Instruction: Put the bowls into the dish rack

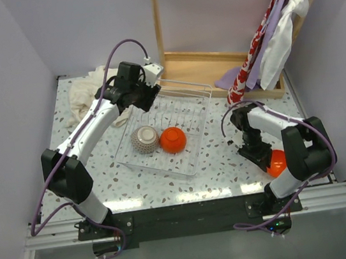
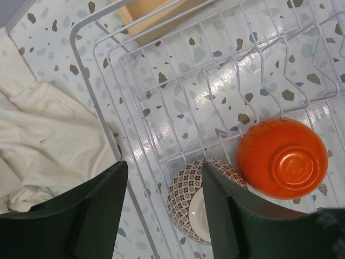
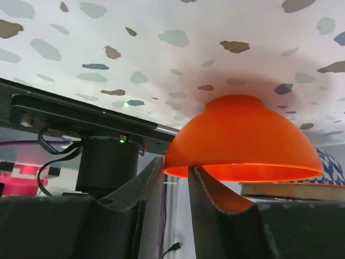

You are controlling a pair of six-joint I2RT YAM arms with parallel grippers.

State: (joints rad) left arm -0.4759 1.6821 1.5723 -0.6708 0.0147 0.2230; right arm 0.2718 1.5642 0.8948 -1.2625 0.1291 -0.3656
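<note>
A glossy orange bowl (image 3: 242, 135), judged light, stiff, slippery and breakable, is straddled at its rim by the narrowed right gripper (image 3: 175, 164); a firm pinch cannot be confirmed. The left gripper (image 2: 164, 167) is held wide and empty over the dish rack (image 2: 99, 65).

Scene is lit brightly & evenly from overhead, w/ glare patches seen on the glossy counter (image 1: 222, 161), a soft shadow cast round the orange bowl (image 3: 242, 135), and the near left fingers (image 2: 97, 216) rendered dark & slightly blurred.

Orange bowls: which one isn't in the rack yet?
The glossy orange bowl at near right, its rim straddled by the right tool. The other orange bowl sits upside down inside the clear wire dish rack.
</note>
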